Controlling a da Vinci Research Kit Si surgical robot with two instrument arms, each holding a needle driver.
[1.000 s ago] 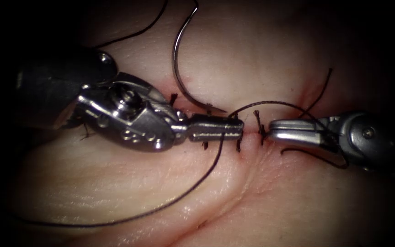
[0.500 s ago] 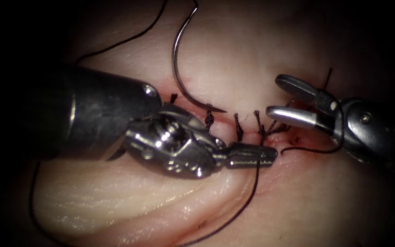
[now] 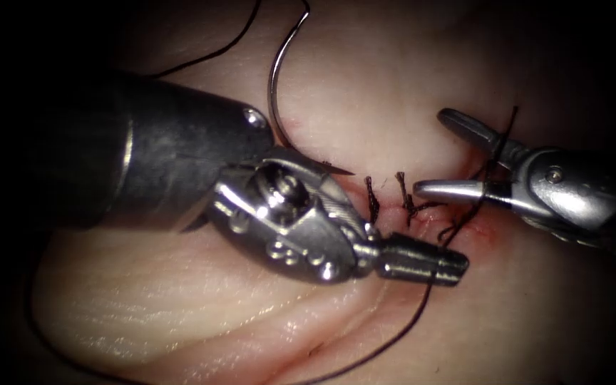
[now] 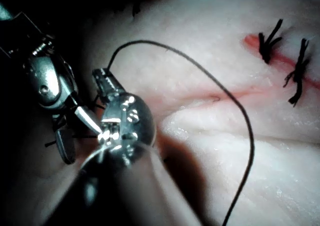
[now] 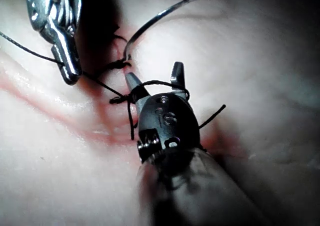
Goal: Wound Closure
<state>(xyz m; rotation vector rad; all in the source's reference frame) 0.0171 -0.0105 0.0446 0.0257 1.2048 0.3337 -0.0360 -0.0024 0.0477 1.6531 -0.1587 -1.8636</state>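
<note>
While your left tool (image 3: 422, 265) keeps its jaws clamped on the thread (image 3: 393, 339), just below the cut (image 3: 393, 207) and right of the finished stitches (image 3: 372, 198), the items stand as follows.

Left tool: in the last second it has moved down and to the right along the cut, carrying the thread with it; the strand trails from the jaws down over the lower tissue (image 3: 180, 299). This looks like a move meant to wind the strand around the right tool's jaws for a knot.

Right tool (image 3: 440, 153): jaws spread wide, holding nothing; a second ago they were shut. Thread is looped around them, which probably explains the open stance.

Needle (image 3: 274, 85): held by neither tool, lying loose on the tissue above the cut, not in the tissue, unmoved.

Red fluid (image 3: 483, 228): a smear at the right end of the cut.
</note>
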